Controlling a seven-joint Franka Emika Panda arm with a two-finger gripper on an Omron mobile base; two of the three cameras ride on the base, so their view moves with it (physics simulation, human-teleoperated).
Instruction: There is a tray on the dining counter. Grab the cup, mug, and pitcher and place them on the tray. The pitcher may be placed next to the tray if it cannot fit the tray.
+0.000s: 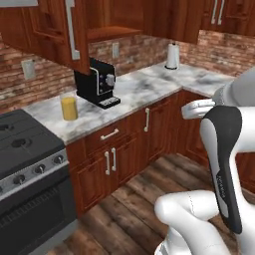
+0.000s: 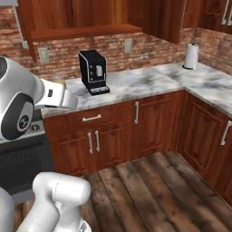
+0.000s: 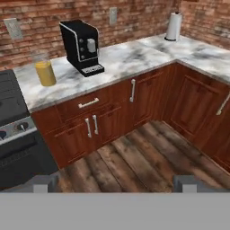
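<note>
The pitcher (image 3: 44, 70) stood upright on the marble tabletop (image 3: 130, 56) that ran along the brick wall, between the stove (image 3: 13, 130) on one side and the black coffee machine (image 3: 81, 46) on the other. It was a clear glass cylinder with orange-yellow liquid filling most of it, and nothing touched it. In the left base view the pitcher (image 1: 69, 107) sat near the tabletop's front edge, just beside the stove (image 1: 25, 164), with the coffee machine (image 1: 97, 82) a little further back and to its right. In the right base view the robot's white arm hid the pitcher almost wholly.

The pincer (image 3: 116, 183) stood wide open and had hold of nothing. Its two finger tips (image 3: 42, 183) showed far apart at the bottom of the hand view, over the dark wooden floor (image 3: 134, 161), well away from the pitcher and from the tabletop. The hand looked forward and down at the reddish wood cabinets (image 3: 108, 117) under the tabletop, with their pale handles.

Further along, where the tabletop turned the corner, a white paper towel roll (image 3: 173, 27) stood upright near the wall; the same roll (image 2: 191, 56) showed at the far right in the right base view. Wood wall cabinets (image 1: 55, 30) hung above the tabletop, and a grey outlet plate (image 3: 113, 15) was set into the brick behind the coffee machine.
</note>
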